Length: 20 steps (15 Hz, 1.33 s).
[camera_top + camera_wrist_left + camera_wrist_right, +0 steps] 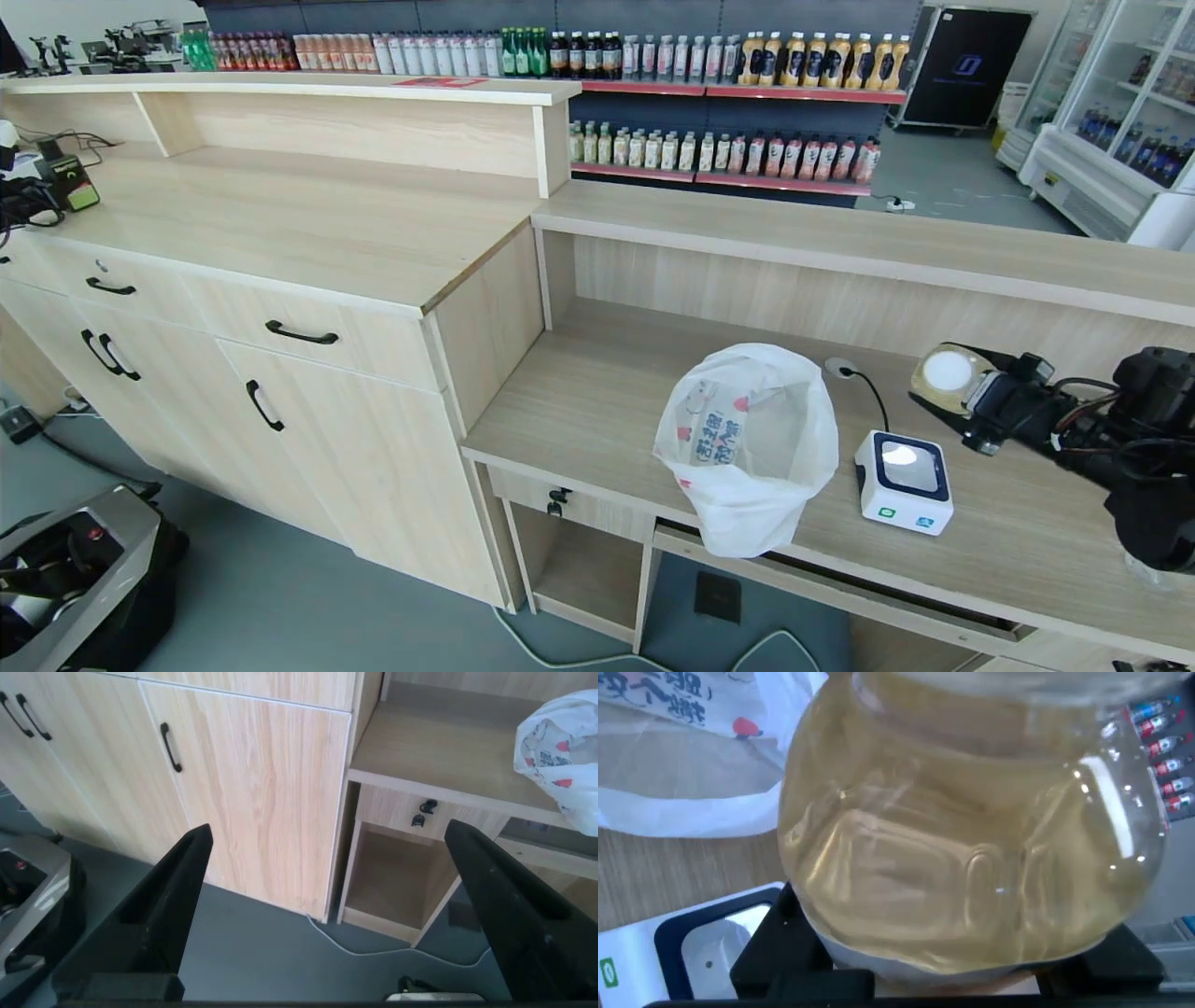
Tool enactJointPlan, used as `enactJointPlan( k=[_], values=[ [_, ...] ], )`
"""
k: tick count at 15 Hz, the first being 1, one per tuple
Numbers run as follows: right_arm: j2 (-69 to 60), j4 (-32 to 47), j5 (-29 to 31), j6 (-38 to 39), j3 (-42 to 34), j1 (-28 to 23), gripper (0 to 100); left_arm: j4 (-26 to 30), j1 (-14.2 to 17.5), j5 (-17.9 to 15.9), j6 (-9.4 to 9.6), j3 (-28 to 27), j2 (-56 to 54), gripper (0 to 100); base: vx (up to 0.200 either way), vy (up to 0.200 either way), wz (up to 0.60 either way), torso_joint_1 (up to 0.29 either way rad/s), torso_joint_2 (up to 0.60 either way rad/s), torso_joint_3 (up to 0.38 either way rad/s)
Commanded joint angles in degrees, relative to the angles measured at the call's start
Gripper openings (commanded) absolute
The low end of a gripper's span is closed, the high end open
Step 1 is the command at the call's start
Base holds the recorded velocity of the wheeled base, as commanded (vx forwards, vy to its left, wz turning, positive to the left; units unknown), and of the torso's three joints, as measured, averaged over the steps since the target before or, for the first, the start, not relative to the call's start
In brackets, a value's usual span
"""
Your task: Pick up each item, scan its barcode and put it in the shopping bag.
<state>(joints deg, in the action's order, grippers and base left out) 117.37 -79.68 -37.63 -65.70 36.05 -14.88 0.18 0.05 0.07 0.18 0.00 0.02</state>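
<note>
My right gripper [991, 399] is shut on a clear bottle [947, 375] of pale yellow drink, held on its side well above the desk, white cap end facing the head camera. The right wrist view looks along the bottle [971, 859], with the dark fingers [789, 957] under it. A white barcode scanner [904, 481] [687, 952] stands on the desk a little in front of the bottle. Left of the scanner, the white printed shopping bag [747, 448] [682, 756] stands open at the desk's front edge. My left gripper [327, 924] hangs open over the floor by the cabinet, holding nothing.
The low wooden desk [597, 392] has a back wall and an upper ledge. A taller cabinet counter [308, 233] with drawers and doors stands on its left. The scanner's black cable [873, 392] runs to a hole in the desk. Drink shelves [728, 93] line the back.
</note>
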Motion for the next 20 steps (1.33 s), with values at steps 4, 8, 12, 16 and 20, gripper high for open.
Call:
enactJointPlan(
  k=[4,8,12,16,20],
  values=[
    [3.3,0.0,0.0,-2.2,-1.0,-0.8,0,0.0,0.0,0.0,-0.01,0.0,0.0,100,0.0,0.0,0.0,0.0,0.0,0.0],
    [5.2,0.0,0.1,-4.4,-0.7,-1.3,0,0.0,0.0,0.0,-0.01,0.0,0.0,100,0.0,0.0,0.0,0.0,0.0,0.0],
    [7.8,-3.2,0.1,-5.1,-0.8,-1.6,0,0.0,0.1,0.0,-0.01,0.0,0.0,100,0.0,0.0,0.0,0.0,0.0,0.0],
    [9.5,-3.7,0.1,-5.1,0.2,-1.1,0,0.0,0.0,0.0,-0.01,0.0,0.0,100,0.0,0.0,0.0,0.0,0.0,0.0],
    [12.4,-6.9,-0.1,-4.8,1.3,0.5,0,0.0,0.0,0.0,-0.01,0.0,0.0,100,0.0,0.0,0.0,0.0,0.0,0.0]
  ],
)
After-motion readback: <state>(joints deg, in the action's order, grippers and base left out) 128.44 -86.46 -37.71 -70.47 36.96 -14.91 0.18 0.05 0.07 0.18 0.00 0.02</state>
